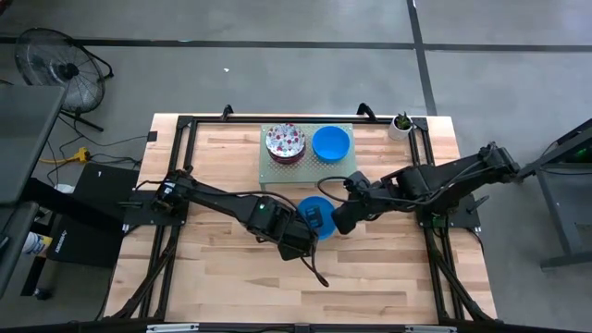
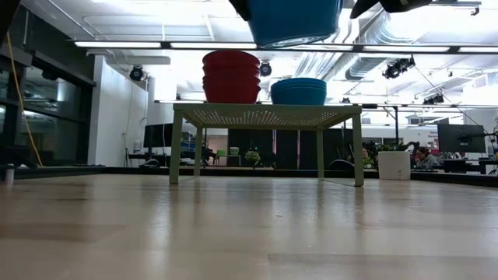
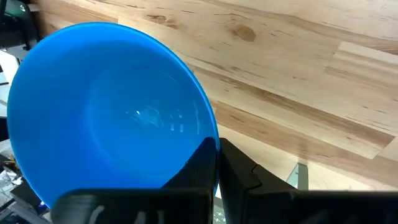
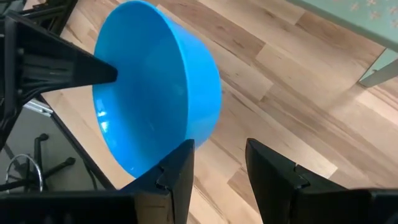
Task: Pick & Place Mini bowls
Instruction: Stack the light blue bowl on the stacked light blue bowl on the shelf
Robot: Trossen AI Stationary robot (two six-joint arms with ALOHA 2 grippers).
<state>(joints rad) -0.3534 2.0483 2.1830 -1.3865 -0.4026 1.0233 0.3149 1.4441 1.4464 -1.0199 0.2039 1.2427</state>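
A plain blue mini bowl point(image 1: 319, 211) is held in the air over the table's middle by my left gripper point(image 1: 312, 223), which is shut on its rim. In the low view the bowl point(image 2: 296, 17) shows at the top, well above the tabletop. My right gripper point(image 4: 217, 163) is open right beside the bowl point(image 4: 155, 93), with one finger next to its outer wall. A stack of floral bowls point(image 1: 285, 141) and a stack of blue bowls point(image 1: 330, 141) stand on the pale green perforated stand point(image 1: 305, 166). My left gripper pinches the bowl's rim point(image 3: 213, 134), one finger point(image 3: 196, 165) inside the hollow and one finger point(image 3: 239, 171) outside. It comes from the table's left side. The bowl is lifted clear of the table. My right gripper's finger point(image 4: 180, 163) is at the bowl's outer wall point(image 4: 202, 118); whether it touches cannot be told.
The stand point(image 2: 264, 117) is on four legs at the far middle of the table. A small potted plant in a white pot point(image 1: 400, 125) sits at the far right corner. Bare wood lies toward the near edge point(image 1: 277, 287). A black frame runs along the table's sides.
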